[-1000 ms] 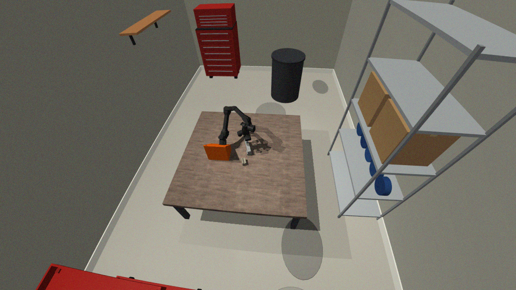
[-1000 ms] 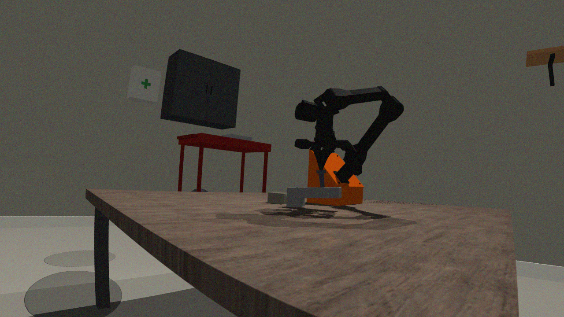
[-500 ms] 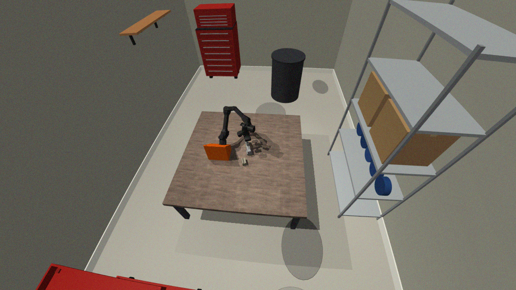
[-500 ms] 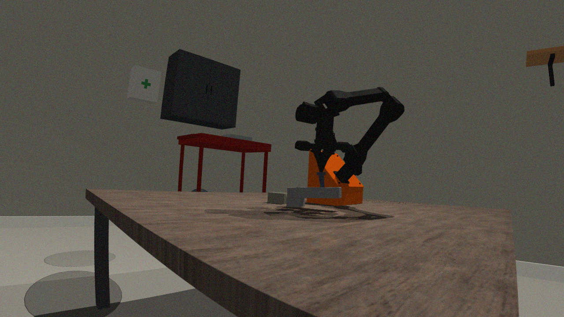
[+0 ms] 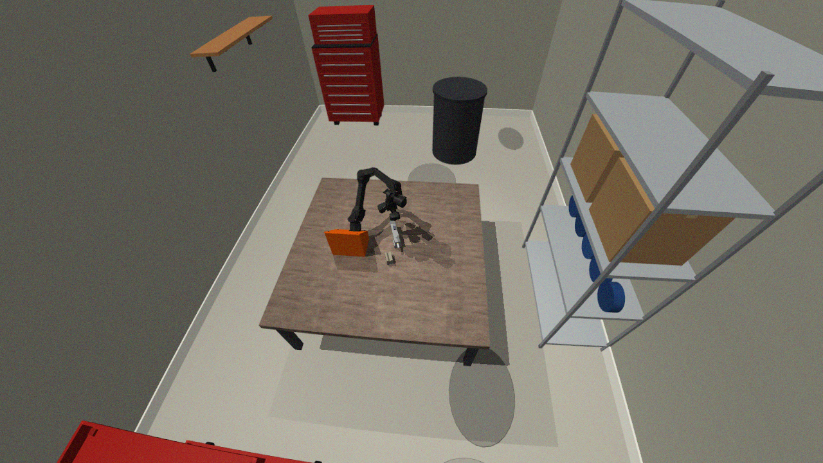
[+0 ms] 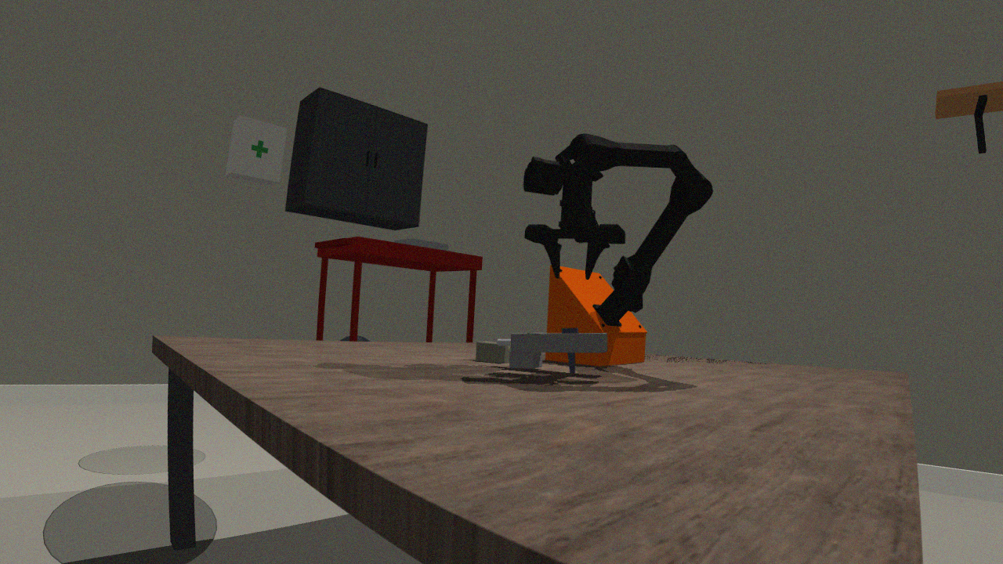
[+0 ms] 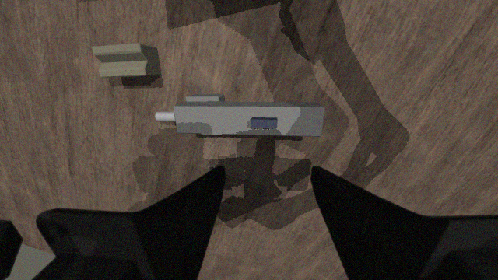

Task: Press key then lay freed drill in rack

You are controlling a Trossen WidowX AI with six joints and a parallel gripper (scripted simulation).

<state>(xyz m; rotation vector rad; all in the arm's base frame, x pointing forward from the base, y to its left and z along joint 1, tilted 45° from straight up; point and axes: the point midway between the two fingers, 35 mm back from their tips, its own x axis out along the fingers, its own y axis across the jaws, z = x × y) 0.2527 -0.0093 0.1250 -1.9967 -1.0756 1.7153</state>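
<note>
Item: drill (image 5: 397, 245) (image 6: 503, 341) (image 7: 164, 116), pale smooth rod, jutting from the left end of the chuck block (image 5: 395, 231) (image 6: 561, 342) (image 7: 233, 114) in the wrist view, up and left of the claw (image 5: 395, 216) (image 6: 572, 276) (image 7: 268, 172). Long axis left-right, like the line between fingertips; a quarter turn seems needed for gripping.
Claw: black, tapered; fingers apart, nothing between.
Key (image 6: 572, 364) (image 7: 264, 123): dark blue, sunk in block, apparently pressed.
Rack (image 5: 390, 258) (image 6: 490, 352) (image 7: 122, 69): olive-grey, grooved, upper left.
Bench (image 5: 345, 299) (image 6: 631, 421) (image 7: 447, 97): brown wood-grain.
</note>
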